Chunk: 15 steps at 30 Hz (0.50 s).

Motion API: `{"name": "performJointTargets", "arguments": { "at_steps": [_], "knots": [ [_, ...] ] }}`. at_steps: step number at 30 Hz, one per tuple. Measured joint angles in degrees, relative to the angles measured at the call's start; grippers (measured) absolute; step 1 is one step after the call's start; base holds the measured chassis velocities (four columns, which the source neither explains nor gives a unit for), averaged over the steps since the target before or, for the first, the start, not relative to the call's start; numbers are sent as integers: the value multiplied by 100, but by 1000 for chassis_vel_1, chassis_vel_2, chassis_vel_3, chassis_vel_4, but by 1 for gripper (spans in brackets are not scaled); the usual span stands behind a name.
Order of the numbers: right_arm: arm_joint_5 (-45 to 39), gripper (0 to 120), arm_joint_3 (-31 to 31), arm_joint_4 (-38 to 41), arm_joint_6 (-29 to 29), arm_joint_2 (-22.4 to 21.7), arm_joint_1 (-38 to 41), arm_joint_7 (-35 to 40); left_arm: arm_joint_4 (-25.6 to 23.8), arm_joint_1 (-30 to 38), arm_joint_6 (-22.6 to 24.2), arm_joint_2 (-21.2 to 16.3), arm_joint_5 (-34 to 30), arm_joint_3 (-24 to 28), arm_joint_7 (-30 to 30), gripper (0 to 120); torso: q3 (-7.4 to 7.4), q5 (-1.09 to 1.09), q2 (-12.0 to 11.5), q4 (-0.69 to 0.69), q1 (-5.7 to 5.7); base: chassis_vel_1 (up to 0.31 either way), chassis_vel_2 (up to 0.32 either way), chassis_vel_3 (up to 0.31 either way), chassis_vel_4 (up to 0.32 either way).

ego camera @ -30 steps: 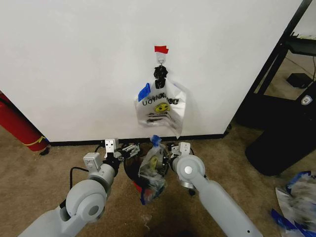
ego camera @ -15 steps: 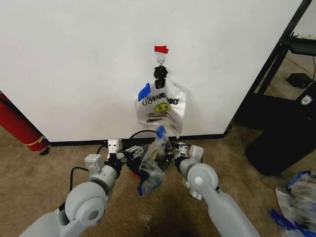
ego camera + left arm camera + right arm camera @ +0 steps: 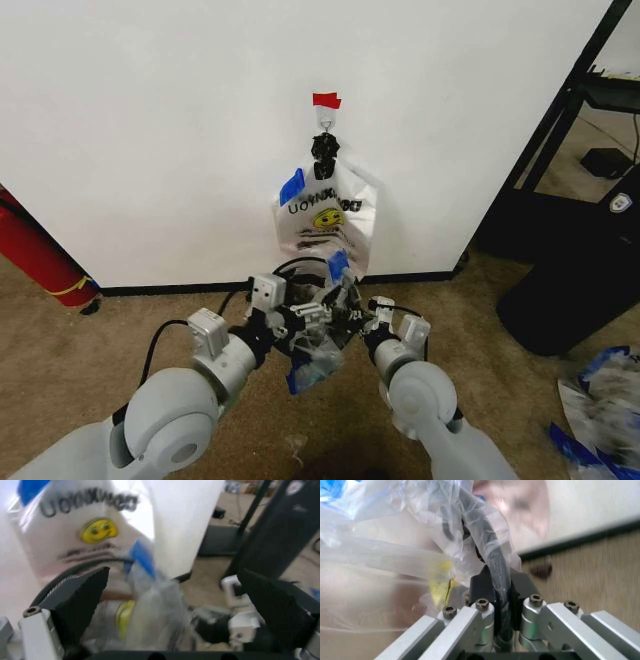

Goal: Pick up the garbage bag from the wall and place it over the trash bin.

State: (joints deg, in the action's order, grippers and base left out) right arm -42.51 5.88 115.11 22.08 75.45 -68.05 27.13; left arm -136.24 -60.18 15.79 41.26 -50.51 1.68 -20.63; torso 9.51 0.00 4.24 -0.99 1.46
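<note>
The garbage bag (image 3: 318,345) is crinkled clear film with a blue strip, bunched between my two grippers low in front of the wall (image 3: 150,120). The trash bin's black rim (image 3: 300,263) arcs above the grippers, raised off the carpet. My right gripper (image 3: 355,315) is shut on that black rim (image 3: 495,562), with bag film (image 3: 395,555) draped over it. My left gripper (image 3: 305,312) is open; in its wrist view the fingers stand wide apart (image 3: 172,577) with the bag (image 3: 150,603) and the rim (image 3: 75,570) between them.
A white smiley-face bag (image 3: 325,215) hangs from the red-taped hook (image 3: 326,100) just behind. A red cylinder (image 3: 35,255) leans at the left. A black stand and black bin-like shape (image 3: 570,280) fill the right, with crumpled plastic (image 3: 600,410) on the carpet.
Both grippers have risen, lifting the bag and the bin's rim with them. The left gripper has also shifted rightward toward the bag.
</note>
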Motion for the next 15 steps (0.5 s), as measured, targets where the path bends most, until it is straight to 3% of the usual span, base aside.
{"name": "performJointTargets", "arguments": {
  "at_steps": [5,15],
  "knots": [
    [1270,1,-281,-91,-897,-20,-171,-490,204,-32,101,137,165,-65,-153,100,0,0,0,0,0,0,0,0,0],
    [2025,1,-383,-275,-1275,-34,-199,-630,212,136,332,245,172,55,-269,97,0,-1,0,1,0,0,0,0,0]
  ]
}}
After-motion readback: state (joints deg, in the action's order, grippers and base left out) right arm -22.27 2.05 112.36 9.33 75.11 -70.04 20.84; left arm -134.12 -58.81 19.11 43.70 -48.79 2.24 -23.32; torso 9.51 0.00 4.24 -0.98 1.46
